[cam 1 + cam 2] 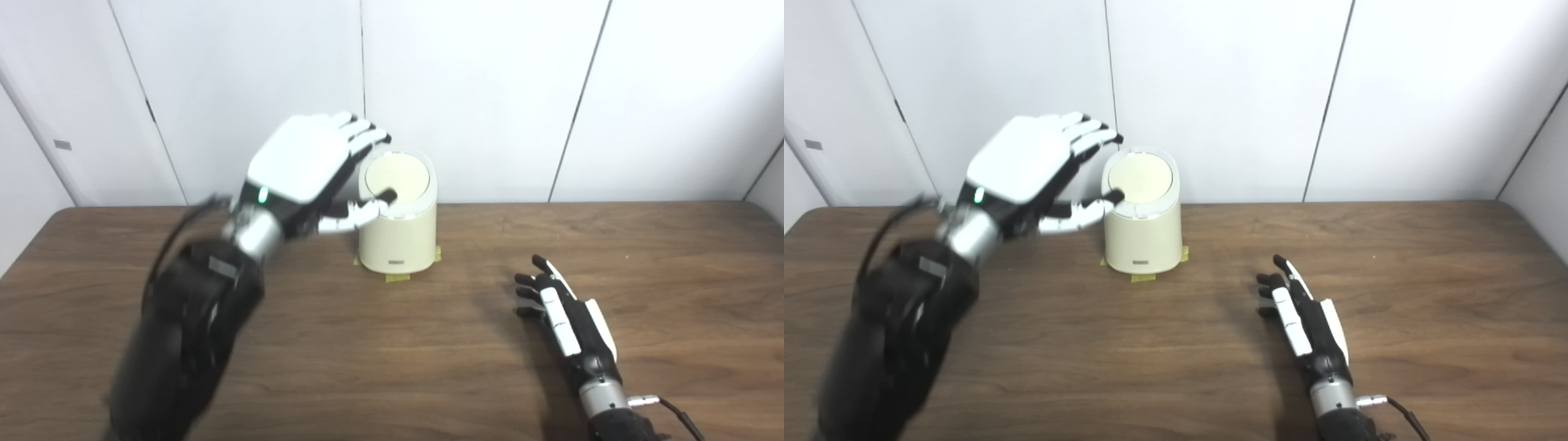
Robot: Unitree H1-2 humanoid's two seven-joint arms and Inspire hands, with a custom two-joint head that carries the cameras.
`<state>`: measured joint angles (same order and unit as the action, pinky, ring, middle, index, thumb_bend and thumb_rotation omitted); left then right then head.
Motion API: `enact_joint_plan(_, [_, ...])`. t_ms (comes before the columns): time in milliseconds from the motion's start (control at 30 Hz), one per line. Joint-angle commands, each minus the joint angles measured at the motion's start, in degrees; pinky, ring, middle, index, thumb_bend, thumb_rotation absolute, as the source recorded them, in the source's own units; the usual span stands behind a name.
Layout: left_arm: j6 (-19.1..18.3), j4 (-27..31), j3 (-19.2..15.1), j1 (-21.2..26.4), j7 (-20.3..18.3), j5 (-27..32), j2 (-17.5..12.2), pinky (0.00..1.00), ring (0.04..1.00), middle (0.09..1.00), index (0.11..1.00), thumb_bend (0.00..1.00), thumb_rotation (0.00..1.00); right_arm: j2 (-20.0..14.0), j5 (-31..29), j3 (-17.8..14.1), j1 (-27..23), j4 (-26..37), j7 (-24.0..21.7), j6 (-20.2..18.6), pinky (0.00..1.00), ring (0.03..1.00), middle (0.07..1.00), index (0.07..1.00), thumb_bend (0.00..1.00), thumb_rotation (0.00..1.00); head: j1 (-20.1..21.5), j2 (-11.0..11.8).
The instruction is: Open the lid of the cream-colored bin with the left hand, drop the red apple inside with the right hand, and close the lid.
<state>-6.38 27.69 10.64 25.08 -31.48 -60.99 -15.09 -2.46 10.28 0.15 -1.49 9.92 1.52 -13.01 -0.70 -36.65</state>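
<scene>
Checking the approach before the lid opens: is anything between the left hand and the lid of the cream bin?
Nothing visible. The left hand is raised beside the cream bin, its thumb tip at the lid. The lid is down. No apple is in view.

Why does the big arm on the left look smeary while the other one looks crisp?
In the left eye view the left hand and its dark forearm are motion-blurred beside the bin; the right eye view shows the same smear, while the right hand hovers sharp above the table.

Small dark label on cream bin front, text too blurred to read
</scene>
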Motion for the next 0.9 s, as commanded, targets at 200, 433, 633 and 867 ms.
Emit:
enact_joint_plan(200, [-12.7,7.6,-14.0,-13.7,6.1,25.1,11.4,0.80,0.909,0.926,0.883,0.34,0.72,0.1,-1.6,-0.3,-1.8,0.9,0.5,4.5,0.68,0.803,0.815,0.892,0.45,0.97,0.5,0.3])
enact_joint_plan(433, [-13.9,5.1,-21.5,-23.6,11.5,45.2,15.8,0.97,0.936,0.934,0.953,0.48,0.99,0.0,-6.5,-1.0,-2.1,2.3,-1.3,7.1,0.73,0.840,0.860,0.889,0.41,0.94,0.5,0.2])
enact_joint_plan(633, [-11.4,2.3,-22.5,-28.8,17.4,53.2,17.1,0.96,0.966,0.970,0.965,0.40,1.00,-0.9,-11.1,-1.5,-3.2,2.5,-3.3,7.2,0.86,0.930,0.936,0.935,0.44,0.96,0.5,0.0])
enact_joint_plan(867, [-10.4,-1.9,-22.8,-31.5,21.3,60.4,16.6,1.00,0.984,0.980,0.977,0.46,1.00,-1.2,-12.9,-1.8,-2.9,3.5,-4.0,5.5,0.92,0.966,0.961,0.957,0.51,0.97,0.7,-0.5])
